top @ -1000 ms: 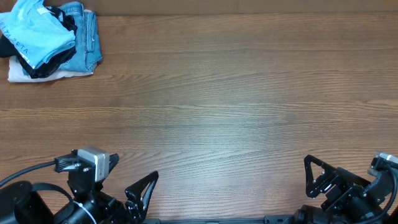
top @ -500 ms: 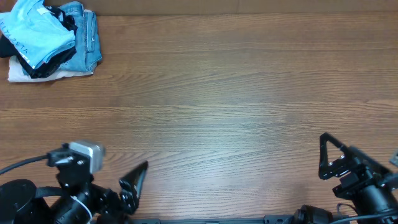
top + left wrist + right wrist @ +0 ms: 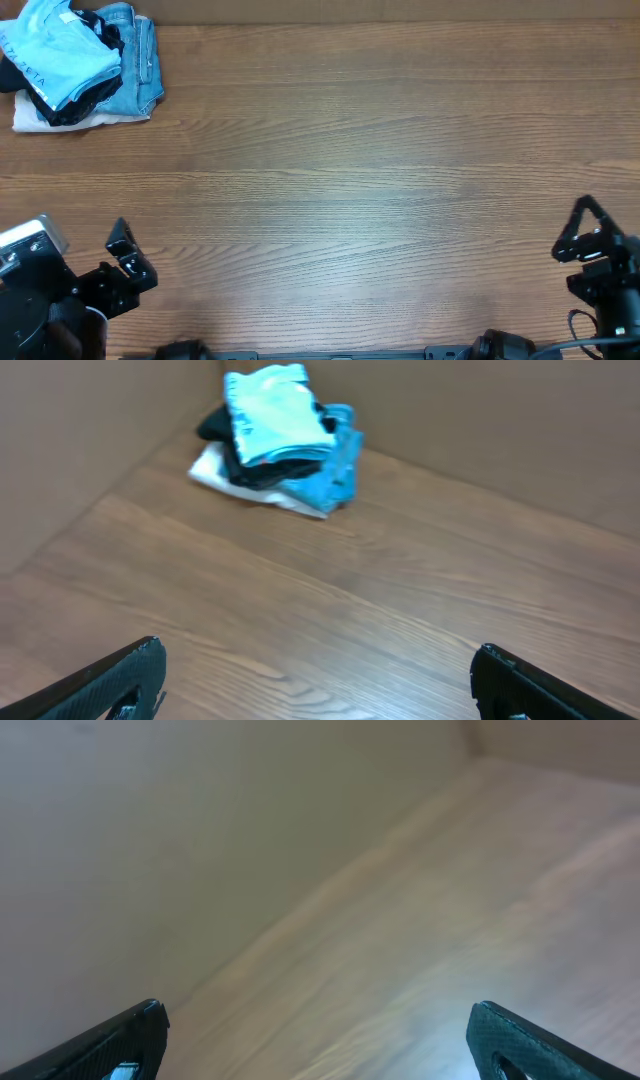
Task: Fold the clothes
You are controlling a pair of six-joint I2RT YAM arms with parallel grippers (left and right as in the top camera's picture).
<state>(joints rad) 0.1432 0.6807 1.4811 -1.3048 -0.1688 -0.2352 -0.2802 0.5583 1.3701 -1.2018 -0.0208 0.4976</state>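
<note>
Sky-blue T-shirt (image 3: pixel 55 48) sits folded atop a stack in the far-left corner of the wooden table (image 3: pixel 350 150), resting on 1 black garment (image 3: pixel 72 108), touching 1 pair of denim jeans (image 3: pixel 140 60), with 1 white cloth (image 3: pixel 35 120) at the bottom of the stack. Well apart from it, at the near-left edge, the left gripper (image 3: pixel 128 258) hangs above bare wood with its jaws spread wide and nothing between them; at the near-right edge the right gripper (image 3: pixel 575 232) is likewise wide open and empty. The count stands at 1 T-shirt, 3 other pieces of cloth, 2 grippers and 1 table. The likely trouble lies in the stack itself: because the layers overlap tightly, a deep pinch could catch the black garment or the jeans along with the shirt and drag the whole stack out. A shallow pinch on a loose fold may slip off. The corner walls seen from the left wrist leave little room to approach, and the right arm has the longest reach to make, its wrist view blurred and showing no cloth.
</note>
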